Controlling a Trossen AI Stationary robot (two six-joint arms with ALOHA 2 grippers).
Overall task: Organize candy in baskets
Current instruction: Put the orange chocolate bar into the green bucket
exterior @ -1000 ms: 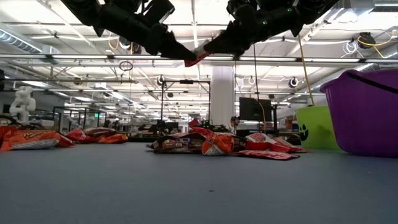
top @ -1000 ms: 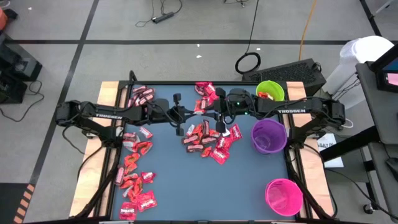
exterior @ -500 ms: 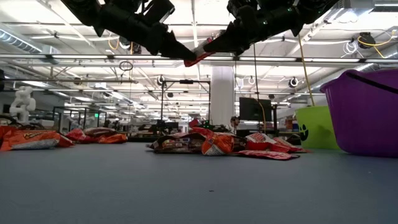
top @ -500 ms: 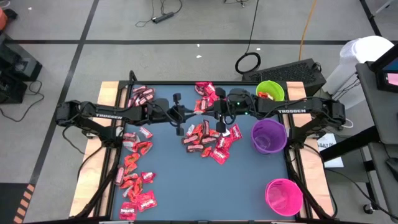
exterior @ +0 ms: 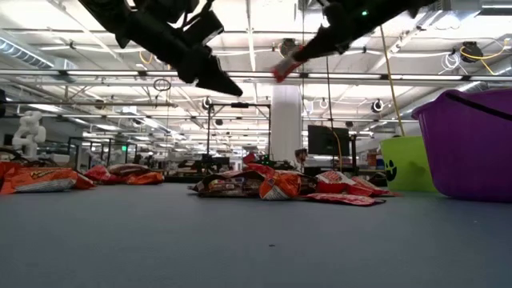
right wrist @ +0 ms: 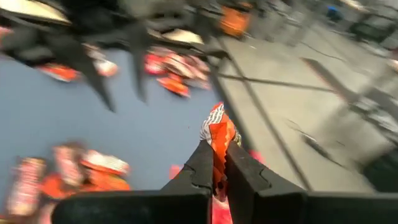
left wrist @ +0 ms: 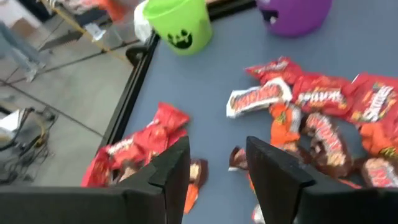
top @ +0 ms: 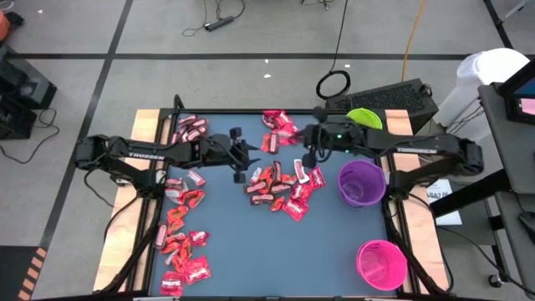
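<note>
Blurred past the right gripper (right wrist: 216, 163): far candy (right wrist: 168, 70) and a dark arm, markings unreadable. Hidden under the right arm from above: part of the lime green basket (top: 364, 118). Cut by the low view's edge beside it: the purple basket (exterior: 472, 144).

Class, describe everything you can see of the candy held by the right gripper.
The candy is a small flat sweet in a shiny orange-red wrapper with white markings, crinkled at its free end. It stands upright between the two dark fingers of the right gripper, which are shut on its lower part. It hangs high above the blue table, touching nothing else, beyond the open, empty left gripper.
</note>
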